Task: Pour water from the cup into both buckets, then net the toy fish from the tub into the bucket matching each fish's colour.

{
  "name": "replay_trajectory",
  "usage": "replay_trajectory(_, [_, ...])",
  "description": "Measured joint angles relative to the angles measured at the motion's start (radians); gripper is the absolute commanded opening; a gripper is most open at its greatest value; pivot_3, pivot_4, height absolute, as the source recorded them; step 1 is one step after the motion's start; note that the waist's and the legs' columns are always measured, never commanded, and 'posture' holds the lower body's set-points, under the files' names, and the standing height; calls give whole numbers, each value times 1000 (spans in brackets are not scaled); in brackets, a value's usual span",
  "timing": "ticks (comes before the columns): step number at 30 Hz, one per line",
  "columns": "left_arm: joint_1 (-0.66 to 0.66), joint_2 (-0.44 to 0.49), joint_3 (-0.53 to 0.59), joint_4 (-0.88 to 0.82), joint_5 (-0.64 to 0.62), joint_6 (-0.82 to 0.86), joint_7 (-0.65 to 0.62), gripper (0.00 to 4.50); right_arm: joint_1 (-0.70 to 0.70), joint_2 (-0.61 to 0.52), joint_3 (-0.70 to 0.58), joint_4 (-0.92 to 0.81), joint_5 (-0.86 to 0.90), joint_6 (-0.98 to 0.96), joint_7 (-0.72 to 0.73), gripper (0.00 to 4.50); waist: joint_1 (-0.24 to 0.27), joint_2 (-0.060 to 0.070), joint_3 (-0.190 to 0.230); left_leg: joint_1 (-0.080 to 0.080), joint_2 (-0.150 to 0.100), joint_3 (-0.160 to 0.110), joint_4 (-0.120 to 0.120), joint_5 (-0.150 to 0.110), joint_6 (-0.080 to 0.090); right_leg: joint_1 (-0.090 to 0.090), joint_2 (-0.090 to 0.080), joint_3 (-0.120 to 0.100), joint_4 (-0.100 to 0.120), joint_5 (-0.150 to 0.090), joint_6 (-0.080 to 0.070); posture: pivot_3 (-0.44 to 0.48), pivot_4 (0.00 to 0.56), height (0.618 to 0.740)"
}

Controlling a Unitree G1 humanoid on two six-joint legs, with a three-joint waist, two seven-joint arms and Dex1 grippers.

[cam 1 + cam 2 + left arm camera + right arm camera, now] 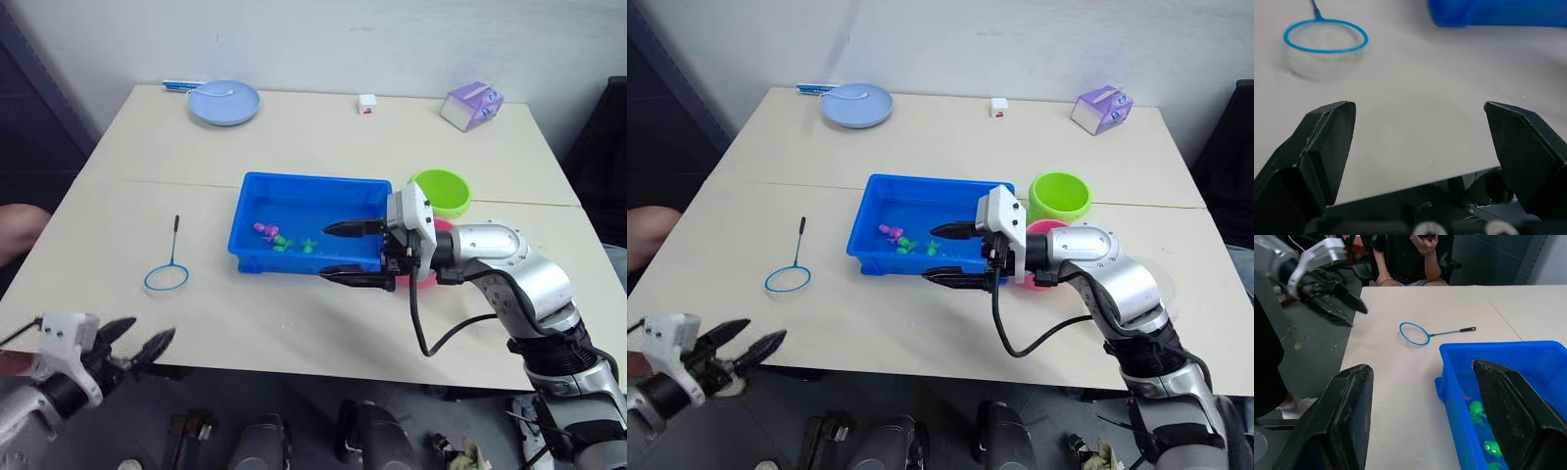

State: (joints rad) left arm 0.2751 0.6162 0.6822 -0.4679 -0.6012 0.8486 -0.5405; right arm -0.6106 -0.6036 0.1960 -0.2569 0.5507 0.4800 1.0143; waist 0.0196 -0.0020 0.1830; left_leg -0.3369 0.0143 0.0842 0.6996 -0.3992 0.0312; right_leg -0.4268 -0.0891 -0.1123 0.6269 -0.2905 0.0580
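Tub (294,211) sat near the table's (323,147) middle, long axis running left-right across the robot's view, water and toy fish (279,237) in it. Fish were clustered toward the near wall: pink ones at left, green ones at right; headings too small to tell. Green bucket (443,191) stood just beyond the tub's far-right corner. Pink bucket (1046,231) sat nearer the robot, just right of the tub, mostly hidden behind the right arm. Net (168,270) lay flat on the table, well left of the tub, blue hoop toward the robot, dark handle pointing away toward the far edge.

Right gripper (355,254) was spread wide, holding nothing, pointing left; one finger over the tub's near-right corner, the other outside the near wall. Left gripper (137,345) was also spread and empty, at the near-left table edge, short of the net hoop.

Far side: pale blue plate (224,102), small white block (366,103), purple box (471,105). Person (1410,257) was seated beyond the table's left end.
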Motion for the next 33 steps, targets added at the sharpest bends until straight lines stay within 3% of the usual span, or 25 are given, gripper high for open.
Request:
replay_trajectory(4, [-225,111,-65,166,37,98,86,4500,22,7,-9,-23,-14,2,-26,4446,-7,0,0,-1,-1,0,-1,0,0,0,0,0,2,0,0,0,150,739])
replay_trajectory(9, [-610,170,-303,536,156,128,133,4500,105,1,-42,-113,-25,28,-103,4446,-5,-2,-1,-4,-3,0,0,0,0,-1,0,-6,2,1,1,0,150,739])
replay_trajectory(15, [-951,135,-493,997,313,40,146,4500,185,-6,-82,-225,-23,79,-197,4446,-11,-3,-2,-5,-2,3,0,1,-1,-2,8,-10,1,1,2,0,150,739])
replay_trajectory(20, [-1143,65,-576,1345,417,-104,150,4500,244,-8,-110,-316,-20,132,-276,4446,-9,-4,-2,-4,-1,6,0,1,-1,-3,9,-13,2,1,2,0,150,739])
replay_trajectory(23, [-1187,57,-588,1453,455,-184,141,3804,258,-8,-132,-352,-17,151,-308,4500,-10,-4,-2,-2,-1,7,0,1,-2,-3,8,-13,4,1,2,0,150,739])
replay_trajectory(30, [-1241,39,-590,1588,513,-295,133,1131,289,-19,-166,-413,-11,186,-358,4500,7,-4,-2,-1,-2,7,1,2,-2,-2,7,-10,5,1,2,0,150,739])
replay_trajectory(32, [-1246,38,-585,1602,521,-304,130,162,291,-24,-169,-414,-9,193,-360,4500,7,-4,-2,-1,-3,7,1,2,-2,-2,6,-10,5,1,2,0,150,739])
replay_trajectory(33, [-1246,38,-583,1606,524,-309,124,24,295,-27,-169,-414,-8,197,-359,4500,7,-4,-2,-1,-2,7,1,2,-2,-2,6,-10,5,1,2,0,150,739])
